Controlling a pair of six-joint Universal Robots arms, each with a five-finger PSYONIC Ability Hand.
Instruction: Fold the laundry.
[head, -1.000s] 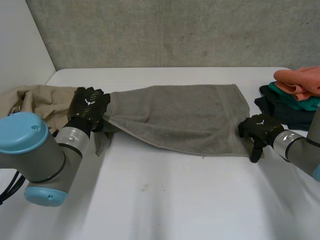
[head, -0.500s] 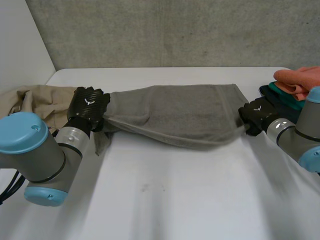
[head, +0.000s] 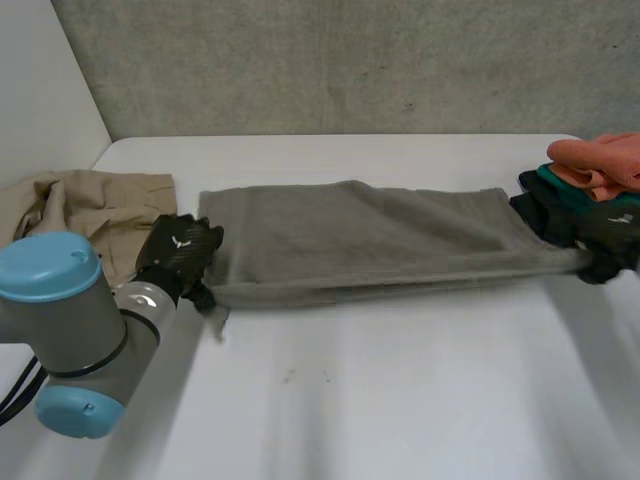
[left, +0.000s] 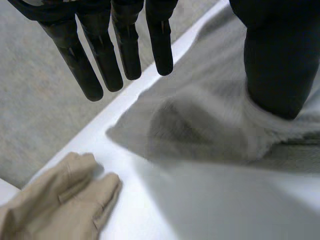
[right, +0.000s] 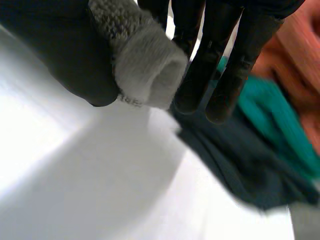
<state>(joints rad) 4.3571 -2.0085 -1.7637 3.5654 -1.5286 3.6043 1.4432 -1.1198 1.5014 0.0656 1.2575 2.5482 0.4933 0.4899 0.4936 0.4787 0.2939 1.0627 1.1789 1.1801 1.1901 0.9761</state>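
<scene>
Fingers (right: 200, 65) of your right hand (head: 610, 238) clamp the grey towel's (head: 350, 235) right end against the thumb. Left hand (head: 180, 255) fingers (left: 100, 55) stand straight and apart, with the thumb pressing the towel's left near corner. Hold the towel taut across the counter (head: 400, 400) and align its long edges. The folded stack (head: 590, 175) crowds the right and the beige garment (head: 90, 205) the left. The near side is open.

Robot lab or test cell. Bare concrete wall (head: 350, 60) behind a plain white tabletop (head: 400, 400). Grey robot arm (head: 70, 320), light-blue caps. Stack of folded cloths (head: 590, 175) at tabletop's edge.
</scene>
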